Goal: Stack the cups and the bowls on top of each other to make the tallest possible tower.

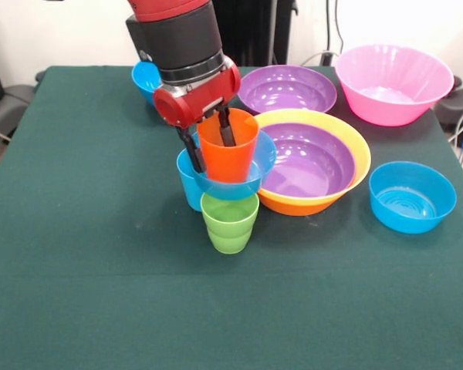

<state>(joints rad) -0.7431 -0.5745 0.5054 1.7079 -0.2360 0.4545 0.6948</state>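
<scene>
Open at the orange cup (227, 149), the gripper (210, 145) is coming down from 12 o'clock; its dark fingers (226, 127) are spread across the cup's rim, one inside, one outside along the wall. Orange cup is sitting in a small blue bowl (233, 179), which is resting on the green cup (230, 222), making a three-piece tower near bench (85, 254) centre. Light blue cup (189, 183) is standing just beside the tower at 9 o'clock. At 3 o'clock, a purple bowl (307, 160) is nesting inside the orange-yellow bowl (353, 146). Second purple bowl (287, 88) and pink bowl (392, 83) are lying toward 1 o'clock. Another blue bowl (412, 197) is sitting at 4 o'clock; a third (146, 79) is showing behind the arm at 11 o'clock.
</scene>
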